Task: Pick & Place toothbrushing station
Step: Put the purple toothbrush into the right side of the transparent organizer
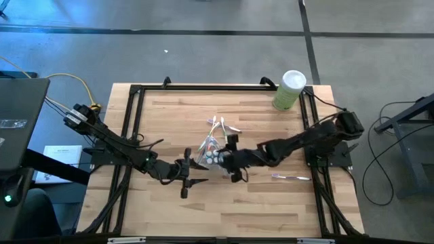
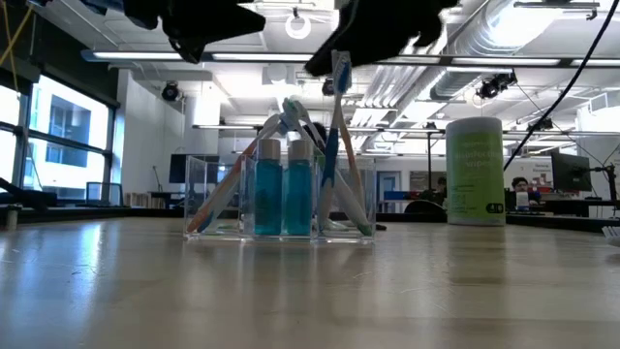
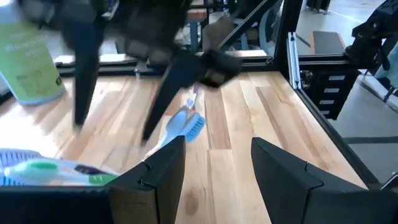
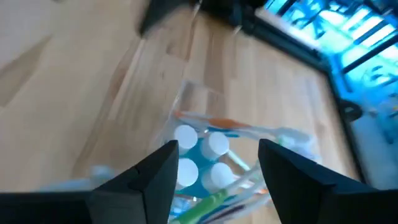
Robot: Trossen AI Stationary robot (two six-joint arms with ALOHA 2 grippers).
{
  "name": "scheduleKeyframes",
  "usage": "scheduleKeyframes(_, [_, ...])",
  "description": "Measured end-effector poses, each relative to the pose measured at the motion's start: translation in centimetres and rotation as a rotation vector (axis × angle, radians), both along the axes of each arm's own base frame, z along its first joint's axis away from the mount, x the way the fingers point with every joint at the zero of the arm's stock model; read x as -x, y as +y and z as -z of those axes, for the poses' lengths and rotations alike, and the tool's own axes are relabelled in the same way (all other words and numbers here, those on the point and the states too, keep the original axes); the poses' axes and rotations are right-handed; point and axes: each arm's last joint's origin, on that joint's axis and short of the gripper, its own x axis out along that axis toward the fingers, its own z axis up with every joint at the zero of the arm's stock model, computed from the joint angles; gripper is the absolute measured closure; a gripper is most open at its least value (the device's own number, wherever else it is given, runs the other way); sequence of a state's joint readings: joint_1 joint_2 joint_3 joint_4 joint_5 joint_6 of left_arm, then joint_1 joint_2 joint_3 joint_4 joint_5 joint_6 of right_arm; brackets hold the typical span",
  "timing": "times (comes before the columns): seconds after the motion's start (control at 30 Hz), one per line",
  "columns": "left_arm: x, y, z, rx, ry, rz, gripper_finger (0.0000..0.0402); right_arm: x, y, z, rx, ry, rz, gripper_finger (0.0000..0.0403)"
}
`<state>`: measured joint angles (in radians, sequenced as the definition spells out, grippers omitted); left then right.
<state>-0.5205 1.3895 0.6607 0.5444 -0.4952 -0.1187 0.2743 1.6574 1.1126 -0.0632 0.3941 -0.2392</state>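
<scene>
We are judging the step as dropping a brush into the clear cup [image 1: 211, 155] at mid-table — best done by letting go only once the toothbrush [image 2: 341, 92] stands inside the rim, then lifting straight up so nothing tips. The right gripper [image 4: 214, 165] is hovering right over the cup, jaws spread, holding nothing we can see. The left gripper [image 3: 217, 163] is waiting just beside the cup — jaws apart, empty. Two more toothbrushes are lying on the table [image 1: 271, 210].
</scene>
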Motion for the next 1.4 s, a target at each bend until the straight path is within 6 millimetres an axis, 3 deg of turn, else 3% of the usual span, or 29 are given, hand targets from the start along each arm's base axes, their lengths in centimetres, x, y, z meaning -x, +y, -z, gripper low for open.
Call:
scheduleKeyframes(0.23, [0.1, -0.1, 0.1, -0.002, 0.014, 0.002, 0.0222, 3.5, 3.8, -2.4, -0.005, 0.002, -0.040, 0.0193])
scheduleKeyframes(0.4, [0.3, -0.5, 0.2, -0.005, 0.019, 0.020, 0.0222, 6.9, 5.0, -1.9, -0.123, 0.178, 0.040, 0.0195])
scheduleKeyframes(0.57, [0.4, -0.7, 0.2, -0.006, 0.020, 0.028, 0.0222, 9.7, 4.7, -0.1, -0.254, 0.435, 0.299, 0.0195])
scheduleKeyframes(0.9, [0.5, -0.6, 0.6, -0.024, 0.058, 0.027, 0.0222, 13.0, 3.8, 2.7, -0.400, 0.768, 0.793, 0.0196])
scheduleKeyframes(1.2, [0.5, -0.6, 0.7, -0.025, 0.064, 0.026, 0.0222, 14.5, 4.1, 6.4, -0.553, 0.912, 0.820, 0.0196])
scheduleKeyframes(1.4, [0.5, -0.6, 0.6, -0.023, 0.060, 0.026, 0.0222, 15.2, 4.0, 7.8, -0.532, 0.894, 0.802, 0.0196])
